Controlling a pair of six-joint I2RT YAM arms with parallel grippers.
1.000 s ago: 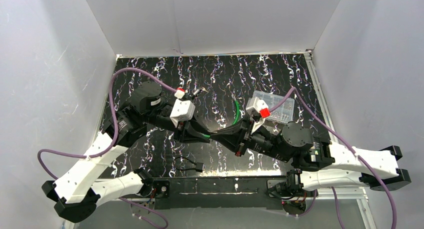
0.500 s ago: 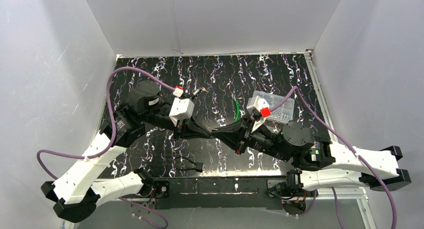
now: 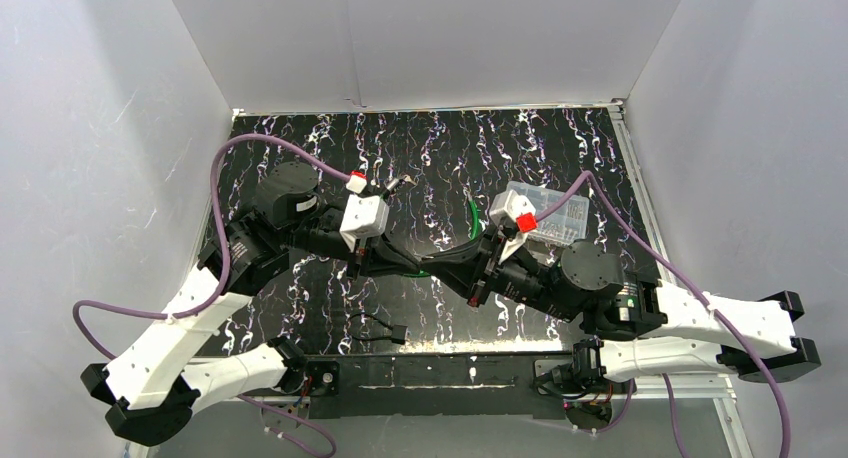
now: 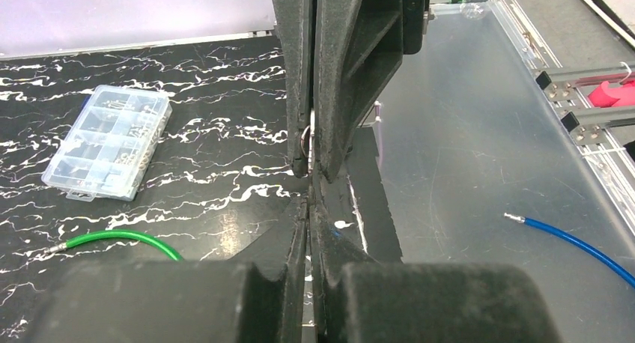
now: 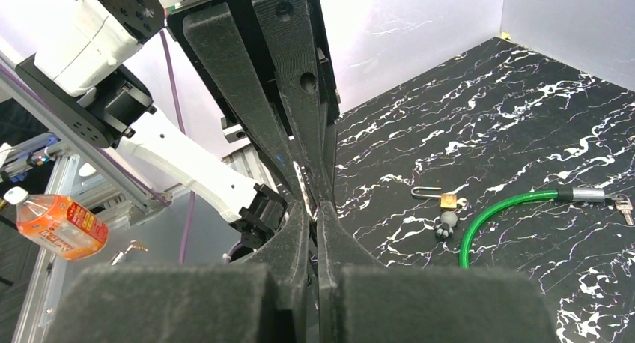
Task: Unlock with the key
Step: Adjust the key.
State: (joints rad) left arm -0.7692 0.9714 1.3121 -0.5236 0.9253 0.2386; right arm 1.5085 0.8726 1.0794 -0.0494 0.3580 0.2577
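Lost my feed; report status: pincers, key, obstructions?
Left pincer, right pincer both shut, tip to tip, on small silver metal piece, likely the key. Small brass padlock lies apart on black marbled table. Green cable nearby, nothing blocking.

Padlock [image 5: 448, 201]: small, brass, flat on table [image 5: 524, 96] | Key [image 5: 302, 180]: silver, edge-on, pinched by left gripper [image 4: 308, 208] and right gripper [image 5: 313, 223]

There were two arms, a left arm [image 3: 190, 328] and a right arm [image 3: 700, 318], and two purple cords [image 3: 250, 138]. One clear box [image 3: 565, 230] sat right of centre in the top view. The right wrist view's lower right held one green cable [image 5: 517, 201], one key [image 5: 621, 202] and one padlock [image 5: 448, 201] (plus one dark charm [image 5: 446, 225]); its lower left, one bottle [image 5: 56, 222]. The left wrist view showed one blue wire [image 4: 569, 246].
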